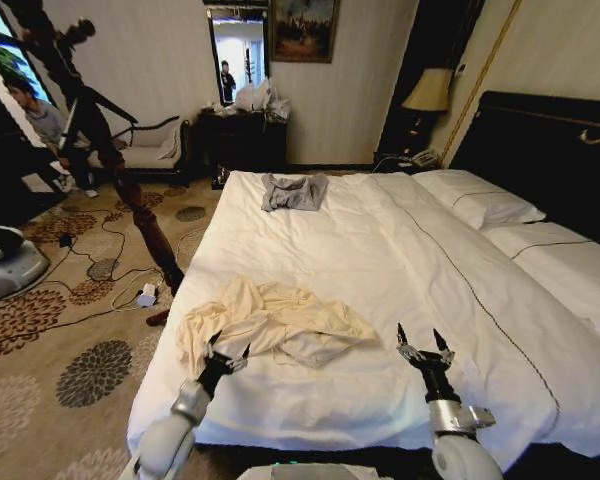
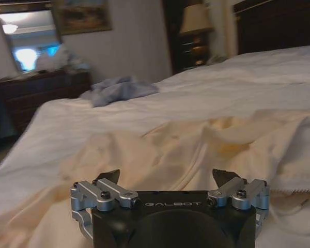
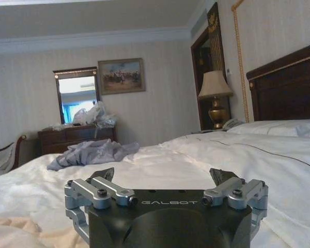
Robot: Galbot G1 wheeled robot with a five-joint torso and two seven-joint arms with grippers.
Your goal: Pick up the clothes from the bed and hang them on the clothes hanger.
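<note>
The clothes, a wrinkled cream shirt, lie crumpled on the near left part of the bed. My left gripper is open at the shirt's near edge, with nothing between its fingers. In the left wrist view the left gripper is low, with the shirt spread just beyond its tips. My right gripper is open over bare sheet to the right of the shirt. To the left of the right gripper, a corner of the cream cloth shows. I cannot pick out the clothes hanger among the dark shapes at the coat stand's top.
A smaller grey garment lies at the bed's far end. A dark wooden coat stand leans beside the bed's left edge, with cables on the patterned carpet. Pillows and a dark headboard are on the right.
</note>
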